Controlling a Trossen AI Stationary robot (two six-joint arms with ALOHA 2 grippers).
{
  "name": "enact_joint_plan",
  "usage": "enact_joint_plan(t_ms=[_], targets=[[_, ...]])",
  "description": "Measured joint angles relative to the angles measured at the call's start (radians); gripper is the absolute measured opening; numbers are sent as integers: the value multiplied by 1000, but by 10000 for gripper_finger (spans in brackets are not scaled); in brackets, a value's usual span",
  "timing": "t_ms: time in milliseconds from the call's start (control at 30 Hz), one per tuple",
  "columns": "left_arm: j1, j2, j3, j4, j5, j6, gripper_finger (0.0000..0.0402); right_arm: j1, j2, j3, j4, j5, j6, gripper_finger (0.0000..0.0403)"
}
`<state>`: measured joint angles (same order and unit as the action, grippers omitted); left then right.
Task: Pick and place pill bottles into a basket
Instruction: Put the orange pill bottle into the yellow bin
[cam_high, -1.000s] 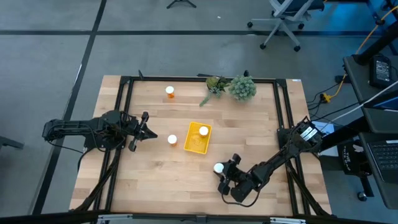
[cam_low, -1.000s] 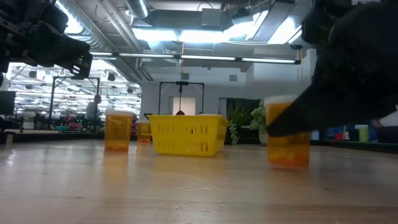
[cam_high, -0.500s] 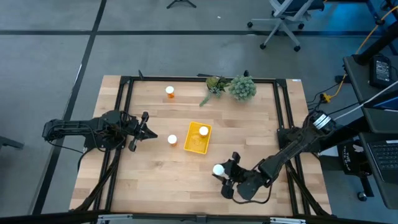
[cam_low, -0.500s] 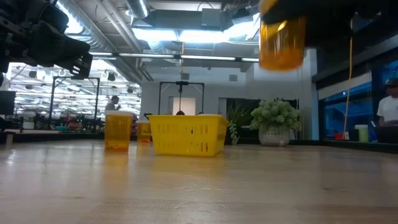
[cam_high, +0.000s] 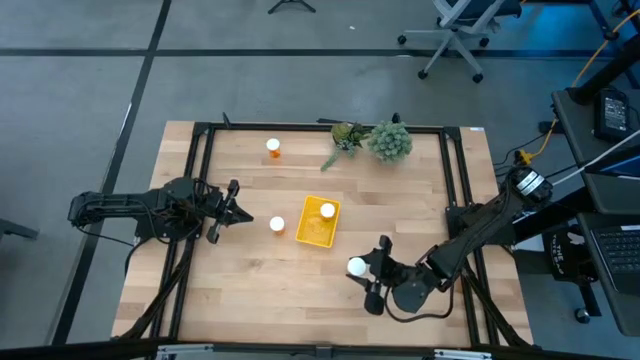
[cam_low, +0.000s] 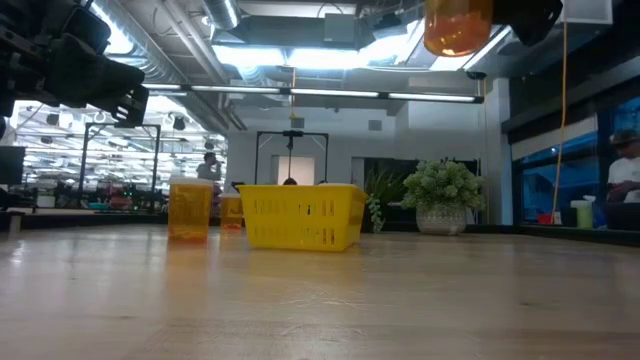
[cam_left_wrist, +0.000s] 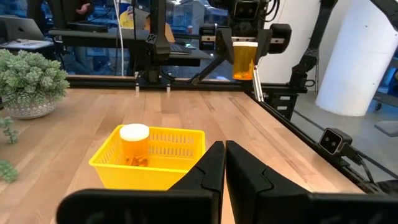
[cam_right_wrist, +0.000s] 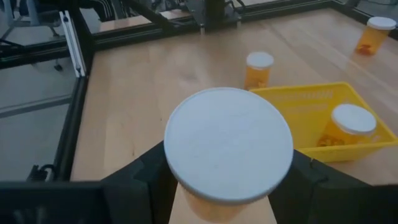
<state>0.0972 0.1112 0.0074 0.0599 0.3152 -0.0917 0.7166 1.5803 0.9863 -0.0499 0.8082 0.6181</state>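
The yellow basket (cam_high: 317, 223) stands mid-table with one white-capped orange pill bottle (cam_high: 327, 210) upright inside. Another bottle (cam_high: 277, 225) stands on the table just left of the basket, and a third (cam_high: 273, 148) stands near the far edge. My right gripper (cam_high: 368, 275) is shut on a fourth bottle (cam_high: 356, 267), held high above the table's near right part; it shows at the top of the low view (cam_low: 458, 27). My left gripper (cam_high: 237, 206) is shut and empty, left of the basket. My right gripper pinches the bottle's orange body just below its white cap (cam_right_wrist: 229, 143), one finger on each side (cam_right_wrist: 149, 174). The fingers come level from the table's right side, across the bottle. The bottle is upright, cap up, lifted clear of the table (cam_left_wrist: 244, 59).
Green plant sprigs (cam_high: 348, 137) and a potted plant (cam_high: 390, 141) sit at the far edge. A dark frame (cam_high: 455, 180) runs along the table's sides. Bare wood lies between the basket and my right gripper.
My right gripper has lifted the bottle from the table, where it stood a second ago, and carried it up. It has hardly moved level over the table. The bottle stays upright in the hold.
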Motion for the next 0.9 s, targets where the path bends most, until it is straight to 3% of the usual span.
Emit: enact_joint_plan(t_ms=[433,900], targets=[[1,0,0,0,-3,0,12,-76,-6,0,-5,-13,-106,198],[1,0,0,0,-8,0,12,-325,-6,0,35,-320,-328,198]])
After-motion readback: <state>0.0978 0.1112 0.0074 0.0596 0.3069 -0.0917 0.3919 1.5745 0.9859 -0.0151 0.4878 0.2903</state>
